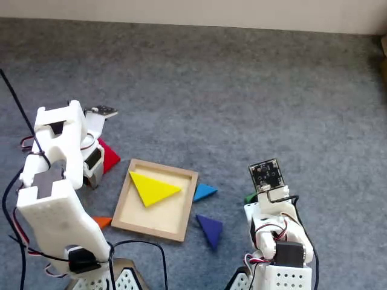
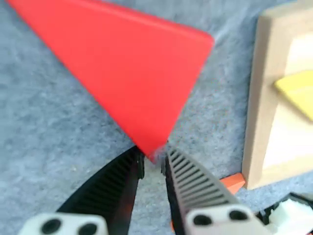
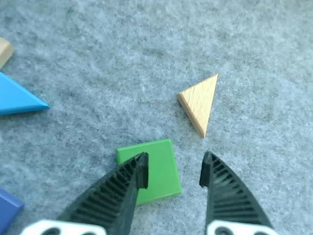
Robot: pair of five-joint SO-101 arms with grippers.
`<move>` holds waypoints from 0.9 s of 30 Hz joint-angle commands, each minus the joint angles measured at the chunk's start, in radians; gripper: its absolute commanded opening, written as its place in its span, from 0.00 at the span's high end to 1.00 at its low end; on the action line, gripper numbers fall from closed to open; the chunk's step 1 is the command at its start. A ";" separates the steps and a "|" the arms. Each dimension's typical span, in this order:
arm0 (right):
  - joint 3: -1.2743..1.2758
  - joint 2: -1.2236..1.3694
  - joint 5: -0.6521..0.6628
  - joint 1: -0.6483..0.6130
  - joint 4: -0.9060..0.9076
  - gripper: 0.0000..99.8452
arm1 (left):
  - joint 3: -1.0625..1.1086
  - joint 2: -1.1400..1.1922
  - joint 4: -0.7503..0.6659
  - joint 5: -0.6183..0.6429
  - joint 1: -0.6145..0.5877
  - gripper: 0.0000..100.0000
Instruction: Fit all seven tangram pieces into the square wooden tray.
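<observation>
The square wooden tray [image 1: 124, 208] lies between the arms, with a yellow triangle [image 1: 154, 188] inside it. At the tray's left a red triangle [image 1: 109, 156] lies partly under the left arm. My left gripper [image 2: 154, 159] is slightly open at one corner of the red triangle [image 2: 132, 73], with the tray [image 2: 266, 98] beside it. My right gripper [image 3: 173, 171] stands open over a green square [image 3: 156, 171]; one fingertip [image 3: 141, 169] overlaps it. A bare wooden triangle [image 3: 199, 103] lies just beyond. The green square [image 1: 251, 197] peeks out from under the right arm.
A light blue triangle [image 1: 204, 192] and a dark blue triangle [image 1: 210, 228] lie on the grey carpet right of the tray. An orange piece [image 1: 101, 222] sits at the tray's near left corner. Open carpet stretches behind the tray.
</observation>
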 commanded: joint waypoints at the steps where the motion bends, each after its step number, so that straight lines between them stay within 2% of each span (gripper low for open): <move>1: 0.093 -0.013 0.012 0.013 0.007 0.82 | -0.001 -0.173 0.002 0.074 0.041 0.92; 3: 0.093 -0.013 0.012 0.013 0.007 0.82 | -0.001 -0.234 0.003 0.103 0.042 0.90; 8: 0.093 -0.013 0.012 0.013 0.007 0.82 | -0.008 -0.305 -0.006 0.267 0.041 0.73; 11: 0.093 -0.013 0.012 0.013 0.007 0.82 | -0.002 -0.300 -0.026 0.333 0.070 0.74; 16: 0.093 -0.013 0.012 0.013 0.007 0.82 | 0.022 -0.229 -0.157 0.476 0.108 0.74; 22: 0.093 -0.013 0.012 0.013 0.007 0.82 | 0.015 -0.087 -0.269 0.526 0.111 0.74; 27: 0.093 -0.013 0.012 0.013 0.007 0.82 | -0.045 -0.051 -0.233 0.529 0.107 0.74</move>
